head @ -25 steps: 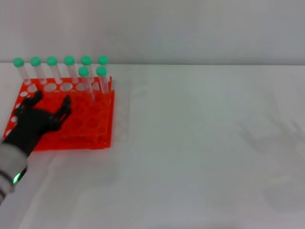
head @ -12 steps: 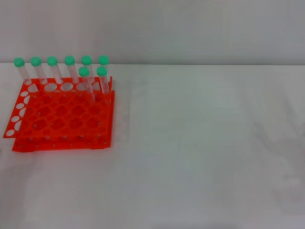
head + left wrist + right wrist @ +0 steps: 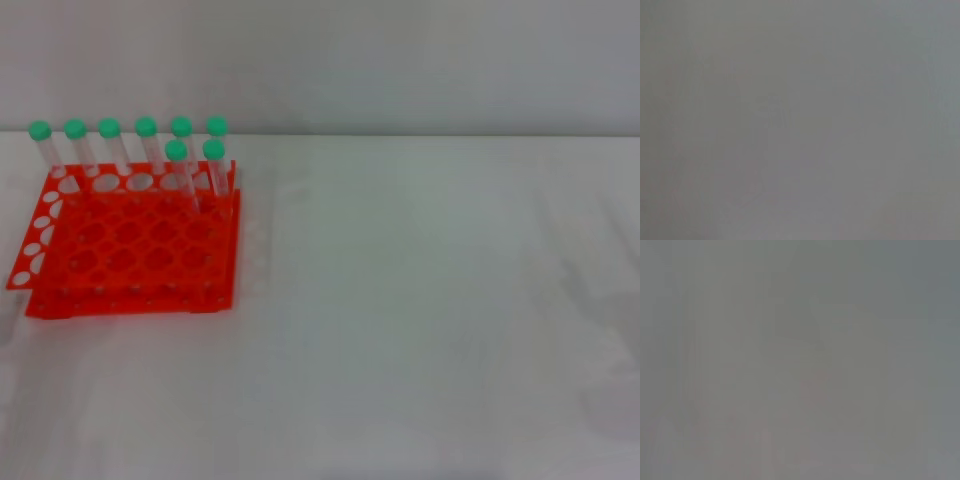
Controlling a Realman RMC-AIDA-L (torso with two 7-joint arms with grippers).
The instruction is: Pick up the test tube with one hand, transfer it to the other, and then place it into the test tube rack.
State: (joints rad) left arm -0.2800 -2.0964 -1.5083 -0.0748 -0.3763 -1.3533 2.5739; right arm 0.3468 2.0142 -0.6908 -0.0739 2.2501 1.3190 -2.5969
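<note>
The orange-red test tube rack [image 3: 130,250] stands on the white table at the left of the head view. Several clear test tubes with green caps stand upright in it: a row along its far edge [image 3: 110,145] and two more [image 3: 195,165] one row nearer, at its right end. No tube lies loose on the table. Neither hand shows in the head view. Both wrist views show only a plain grey blur.
The white table [image 3: 430,300] stretches to the right of the rack and in front of it. A pale wall rises behind the table's far edge.
One second ago my left hand hovered over the rack's near left part. It drew back out of view at the lower left. The rack and its tubes have not moved.
</note>
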